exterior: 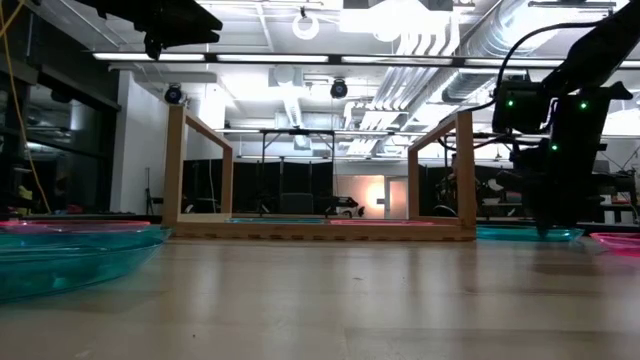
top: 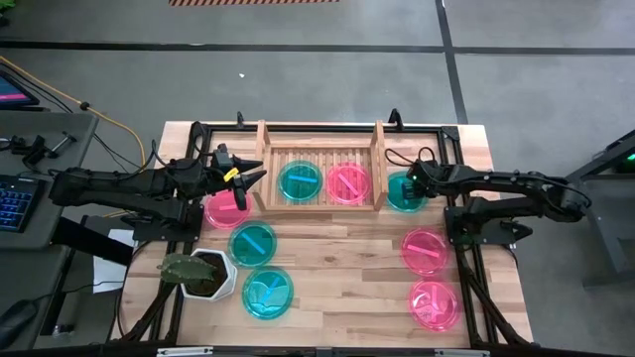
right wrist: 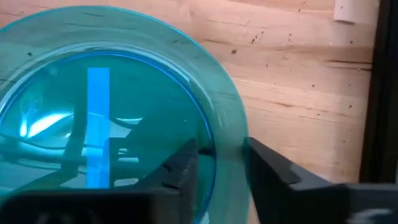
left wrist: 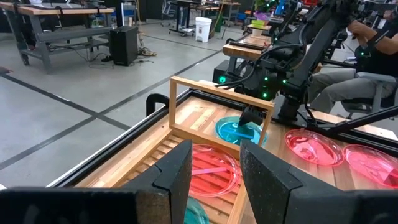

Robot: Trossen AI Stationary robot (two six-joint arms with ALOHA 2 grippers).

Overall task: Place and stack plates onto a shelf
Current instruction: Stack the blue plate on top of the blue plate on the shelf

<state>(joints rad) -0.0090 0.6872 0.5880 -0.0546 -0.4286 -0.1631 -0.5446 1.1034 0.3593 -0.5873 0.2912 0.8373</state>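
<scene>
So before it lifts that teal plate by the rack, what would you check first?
1. Right gripper fingers astride the teal plate rim: ok, one finger on each side.
2. Grip closed firmly: not yet, still closing.
3. Room on the shelf: ok; it holds one teal plate and one pink plate, each single, bare slats behind them.
4. Left gripper out of the way: ok, open, above the shelf's far end.
5. Shelf side rail beside the plate: not ok, close, so lift before crossing.
</scene>
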